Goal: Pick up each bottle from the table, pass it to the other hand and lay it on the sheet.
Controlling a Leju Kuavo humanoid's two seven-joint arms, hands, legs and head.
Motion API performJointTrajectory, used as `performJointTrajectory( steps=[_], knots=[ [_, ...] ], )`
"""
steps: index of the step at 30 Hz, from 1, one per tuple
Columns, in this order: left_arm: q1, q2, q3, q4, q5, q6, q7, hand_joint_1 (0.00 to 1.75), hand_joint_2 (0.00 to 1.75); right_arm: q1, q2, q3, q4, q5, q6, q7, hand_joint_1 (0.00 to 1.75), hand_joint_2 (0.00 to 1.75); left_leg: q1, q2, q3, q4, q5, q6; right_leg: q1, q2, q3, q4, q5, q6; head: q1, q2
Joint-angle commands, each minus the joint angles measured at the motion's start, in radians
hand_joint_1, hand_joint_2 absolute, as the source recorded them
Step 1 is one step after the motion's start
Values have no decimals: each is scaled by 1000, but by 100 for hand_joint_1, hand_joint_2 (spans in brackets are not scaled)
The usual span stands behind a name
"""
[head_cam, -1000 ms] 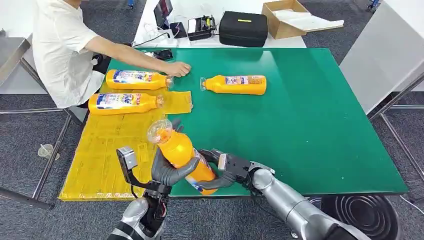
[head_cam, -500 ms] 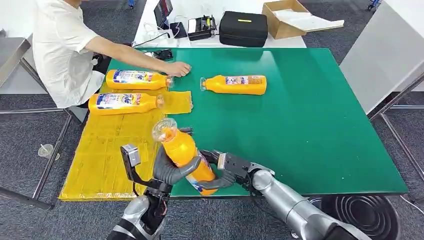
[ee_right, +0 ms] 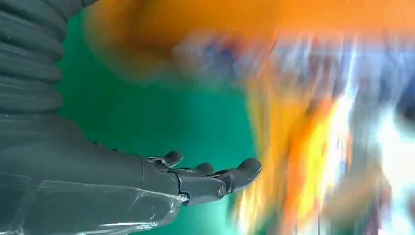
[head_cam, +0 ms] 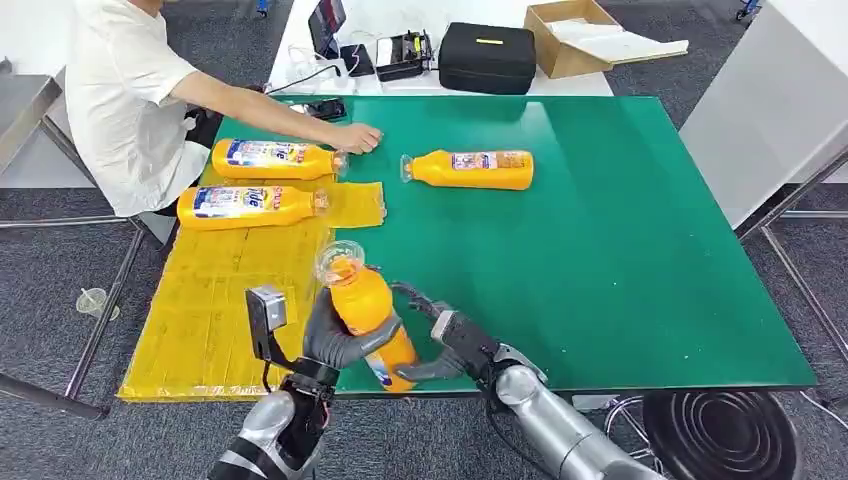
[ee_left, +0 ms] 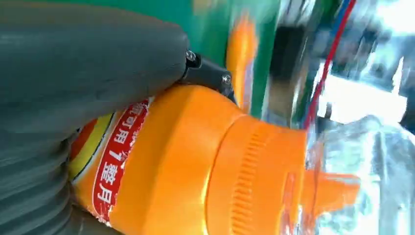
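Orange plastic bottle (head_cam: 366,310), clear-capped, is held upright-tilted at the table's (head_cam: 640,260) near edge, wrapped by the left hand (head_cam: 335,335); the yellow sheet (head_cam: 215,300) lies just to its left, bearing two bottles. The right hand (head_cam: 440,345), fingers spread, is seen beside the base, seemingly released. Left wrist view: ribbed cap collar is clear of the hand, and red label is clamped under the thumb. Right wrist view: fingers are apart, empty; the rest is blurred.

Right robot hand (head_cam: 440,335) released bottle (head_cam: 368,311); left robot hand (head_cam: 335,338) now holds alone.
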Motion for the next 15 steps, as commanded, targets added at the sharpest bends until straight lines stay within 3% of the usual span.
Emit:
performJointTrajectory(
  steps=[1,7,8,9,10,12,15],
  knots=[
    [136,140,16,-339,-639,515,-125,175,175,303,59,-462,-469,214,-601,-53,0,175,0,1,2,0,-2,-1,1,0,1,1,-3,-3,0,0],
    [127,130,19,-316,-639,512,-125,175,175,290,69,-472,-441,217,-588,-63,0,175,0,2,3,0,-4,-1,1,1,3,0,-4,-4,0,0],
    [124,123,49,-296,-879,605,-120,175,175,287,92,-513,-435,277,-699,-107,0,175,1,4,4,1,-6,-1,2,1,4,1,-4,-6,0,0],
    [132,107,100,-294,-1042,605,-99,175,175,285,93,-531,-442,280,-738,-122,0,0,1,3,3,1,-5,-1,1,2,2,0,-3,-5,0,0],
    [140,81,160,-282,-1222,605,-68,175,175,280,93,-545,-446,279,-752,-129,0,0,1,2,2,0,-4,-1,1,0,2,0,-3,-5,0,0],
    [106,104,188,-186,-1471,605,39,175,175,274,96,-562,-463,275,-753,-142,0,0,0,2,0,0,-3,0,0,1,0,0,-2,-4,0,0],
    [51,129,171,-68,-1545,605,118,175,175,270,99,-551,-472,279,-746,-142,0,0,0,1,4,-2,-2,-1,0,0,2,-1,-2,-4,0,0]
  ],
)
